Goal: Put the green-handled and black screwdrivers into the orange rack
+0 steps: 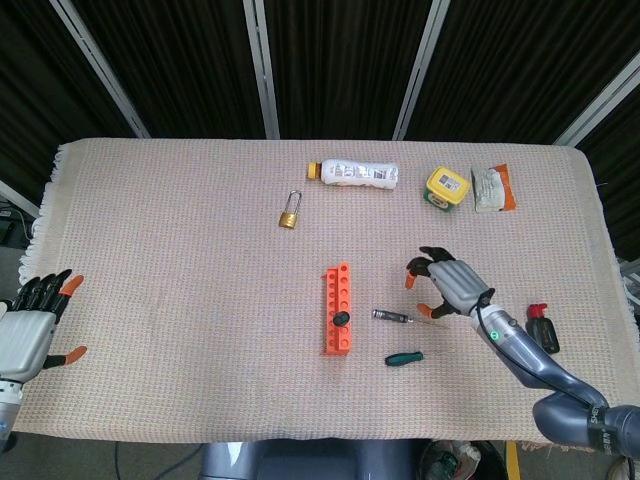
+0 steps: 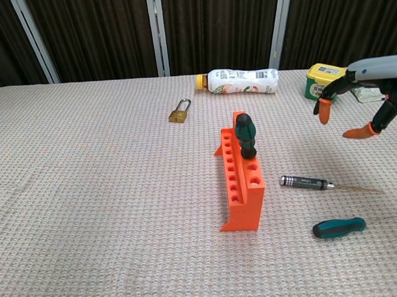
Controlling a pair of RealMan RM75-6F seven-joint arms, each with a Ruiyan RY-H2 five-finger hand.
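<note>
Right hand (image 1: 448, 286) empty, fingers spread, above black screwdriver (image 1: 397, 316); left hand (image 1: 30, 330) spread at table edge (image 1: 60, 160).

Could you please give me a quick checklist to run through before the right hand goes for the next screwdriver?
1. Right hand holds nothing, fingers apart: ok.
2. Orange rack upright, with free holes: ok.
3. One green-handled screwdriver already standing in the rack: ok.
4. Black screwdriver lying on the cloth, beside the rack, unobstructed: ok.
5. Second green-handled screwdriver lying apart from the black one: ok.
6. Left hand at the table's edge, away from the work: ok.
</note>
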